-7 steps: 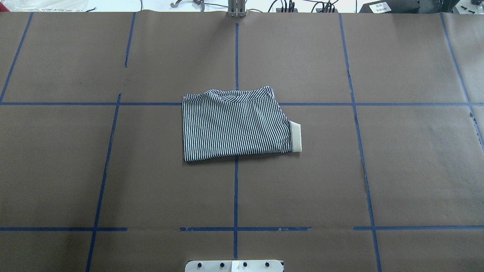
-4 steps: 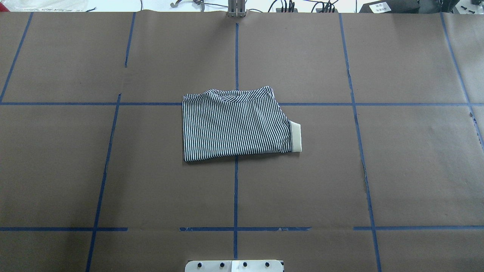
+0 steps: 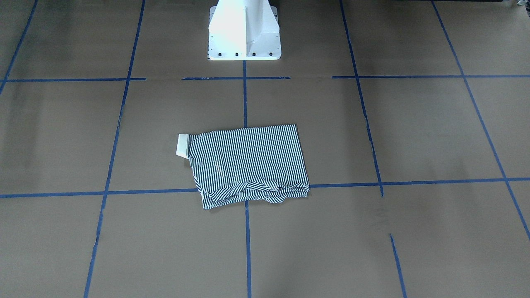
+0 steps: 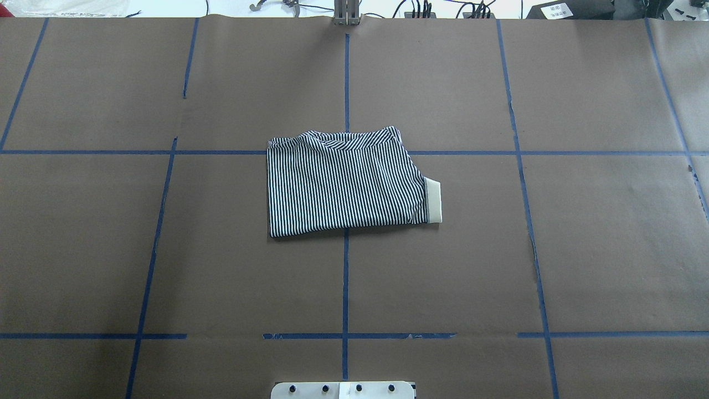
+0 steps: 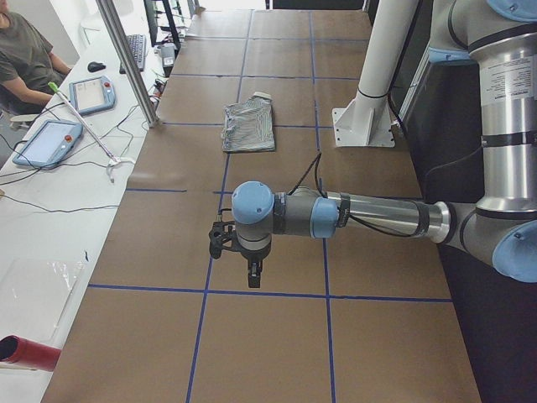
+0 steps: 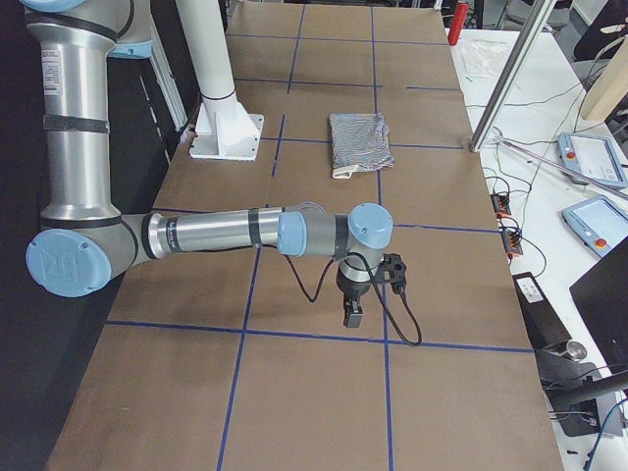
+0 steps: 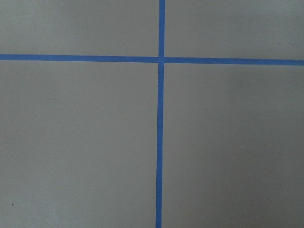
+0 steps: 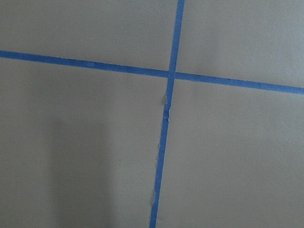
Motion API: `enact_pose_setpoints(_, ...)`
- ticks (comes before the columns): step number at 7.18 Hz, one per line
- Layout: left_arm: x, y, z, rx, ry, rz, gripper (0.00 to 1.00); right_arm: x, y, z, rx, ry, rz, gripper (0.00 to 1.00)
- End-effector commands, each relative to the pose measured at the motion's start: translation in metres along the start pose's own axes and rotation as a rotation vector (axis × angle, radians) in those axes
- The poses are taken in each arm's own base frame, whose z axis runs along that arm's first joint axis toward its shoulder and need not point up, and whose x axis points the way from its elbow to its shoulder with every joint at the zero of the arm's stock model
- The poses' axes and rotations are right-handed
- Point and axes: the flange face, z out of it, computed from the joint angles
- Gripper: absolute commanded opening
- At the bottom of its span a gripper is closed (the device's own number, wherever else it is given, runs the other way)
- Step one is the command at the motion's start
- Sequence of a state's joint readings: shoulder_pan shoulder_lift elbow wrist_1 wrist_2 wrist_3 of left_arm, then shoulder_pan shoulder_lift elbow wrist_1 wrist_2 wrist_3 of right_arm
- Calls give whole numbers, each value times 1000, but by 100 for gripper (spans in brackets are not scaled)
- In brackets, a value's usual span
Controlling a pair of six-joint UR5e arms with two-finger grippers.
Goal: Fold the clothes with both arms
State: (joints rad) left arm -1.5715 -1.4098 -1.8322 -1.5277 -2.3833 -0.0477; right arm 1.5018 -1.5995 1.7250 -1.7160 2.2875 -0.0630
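Big bench (image 4: 609,249) covered in brown paper with a blue tape (image 4: 345,277) grid, and honestly nothing on it has budged over the last second. The striped shirt (image 4: 343,185) sits in the same spot with the same outline, over a tape crossing, a little way out from the white pedestal (image 3: 243,29). It's already folded down to a compact rectangle, with the cream collar (image 4: 433,202) poking out on the robot's right side and the edge far from the robot a bit rumpled where the layers bunch up. Both arms are well apart from it, the left arm (image 5: 369,217) toward the left end of the bench and the right arm (image 6: 216,234) toward the right end, each hanging over bare paper. The left fingers (image 5: 252,277) and right fingers (image 6: 352,316) only show in the side views, so I can't tell how far open they are, though no cloth hangs from either. My read: folding's basically done, unless that messy far edge gets tidied.
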Motion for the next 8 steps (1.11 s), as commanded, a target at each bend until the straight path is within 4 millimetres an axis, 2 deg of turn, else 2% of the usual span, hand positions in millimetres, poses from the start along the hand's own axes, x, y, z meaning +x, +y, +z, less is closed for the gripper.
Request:
enact_pose_setpoints(1,2,0,-2,5,1,5,100,0,3,8,-11,-71,13,100)
enact_pose_setpoints(3,-1,1,0,2,-12,-1,100,0,3,8,-11,-71,12,100)
enact_pose_setpoints(5,-16,1,0,58,-142,45,100,0,3,8,-11,-70,12,100)
enact_pose_setpoints(8,-20,3,6,34,-138,25,100,1,3,9,-13,-70,14,100)
